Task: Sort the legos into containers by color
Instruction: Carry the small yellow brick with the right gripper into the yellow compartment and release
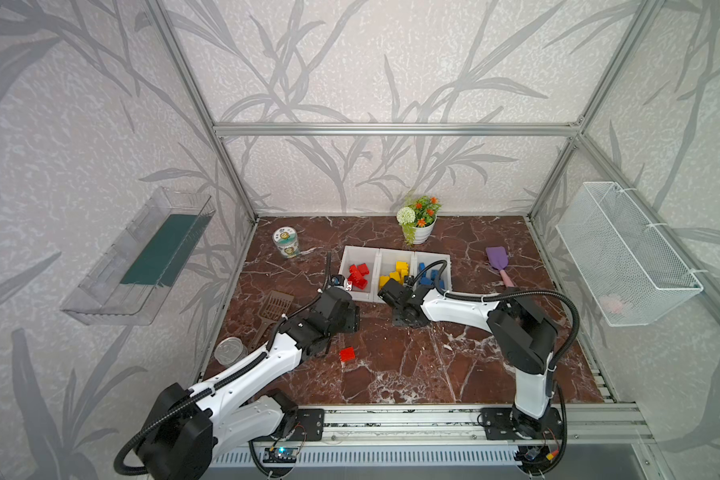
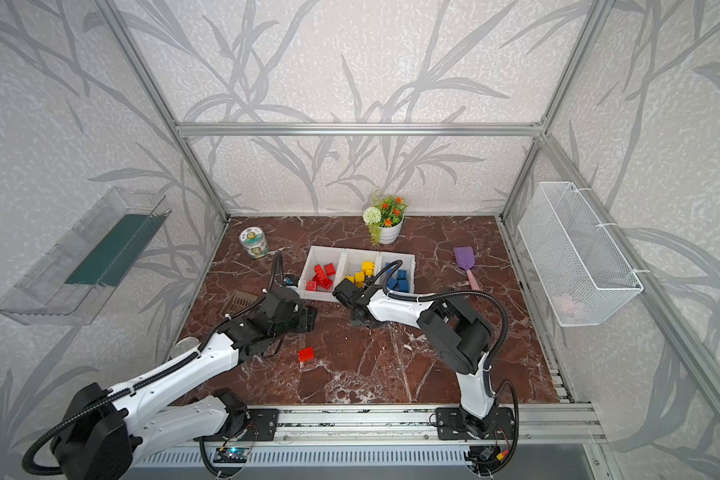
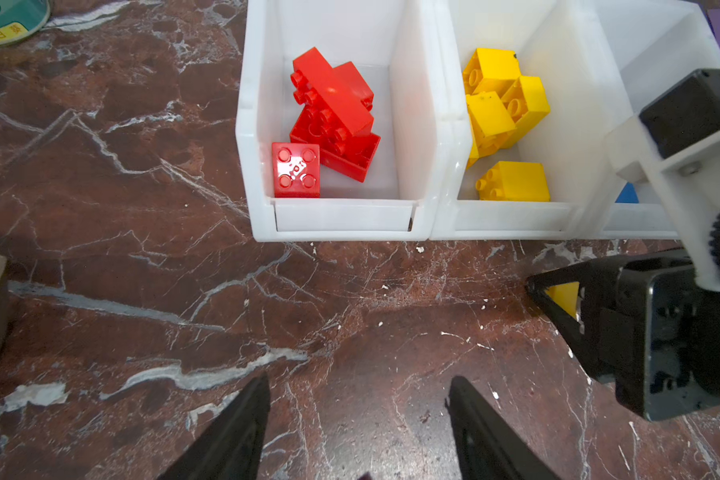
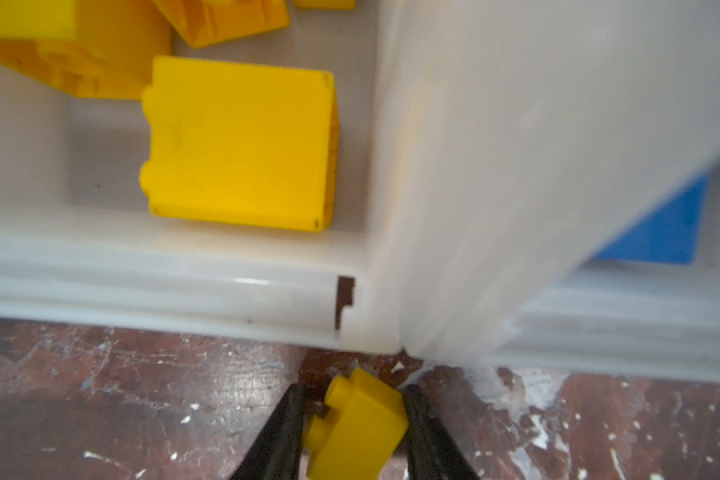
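As left claw [image 3: 359,377] gapes, right claw [image 4: 353,390] pinches lego [image 4: 358,436]

marble top [image 1: 391,374] | bins [image 1: 358,254] | red lego [image 1: 347,354] | tin [image 1: 286,242] | flowerpot [image 1: 420,233] | spatula [image 1: 497,258] | possibly a scoop [image 1: 276,305]

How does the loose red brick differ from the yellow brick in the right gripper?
The red brick lies free on the table; the yellow brick is gripped by the right gripper. The red brick is far from the bins; the yellow brick is just before them. Both are outside the bins.
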`<state>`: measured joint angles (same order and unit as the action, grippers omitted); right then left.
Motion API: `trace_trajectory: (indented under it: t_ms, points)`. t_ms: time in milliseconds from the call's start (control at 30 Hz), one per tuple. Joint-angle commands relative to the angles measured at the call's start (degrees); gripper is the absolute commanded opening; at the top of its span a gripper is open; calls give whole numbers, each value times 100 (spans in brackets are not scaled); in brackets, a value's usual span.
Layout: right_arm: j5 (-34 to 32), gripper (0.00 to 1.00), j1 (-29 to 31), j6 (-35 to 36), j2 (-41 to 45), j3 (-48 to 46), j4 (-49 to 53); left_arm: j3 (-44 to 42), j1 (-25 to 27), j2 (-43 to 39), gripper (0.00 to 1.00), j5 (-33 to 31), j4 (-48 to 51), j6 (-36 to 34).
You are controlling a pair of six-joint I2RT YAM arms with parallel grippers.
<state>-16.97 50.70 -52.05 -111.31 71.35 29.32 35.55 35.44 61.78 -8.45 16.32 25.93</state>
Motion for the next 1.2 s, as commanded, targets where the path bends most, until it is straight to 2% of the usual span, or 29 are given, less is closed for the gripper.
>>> trace_trajectory:
  t_ms: [0,267,467,633,800,1000,1167]
  points:
    - [-104,33,70,-128,29,-186,-2,119,-25,-7,71,30,137,34]
    - [-82,26,234,-21,178,-377,1,119,-28,-76,71,40,215,25]
    - [-84,25,396,201,570,-382,155,134,-27,-61,71,78,246,-8]
    - [-357,25,365,1061,788,372,432,145,-22,-54,71,132,286,23]
    - [-424,25,-17,1983,547,1262,383,110,-28,-163,71,182,350,35]
    - [-330,26,-387,2337,-152,2187,560,22,-22,-339,71,252,540,115]
    - [-272,26,-521,2239,-433,2357,569,-22,-28,-463,71,239,644,131]
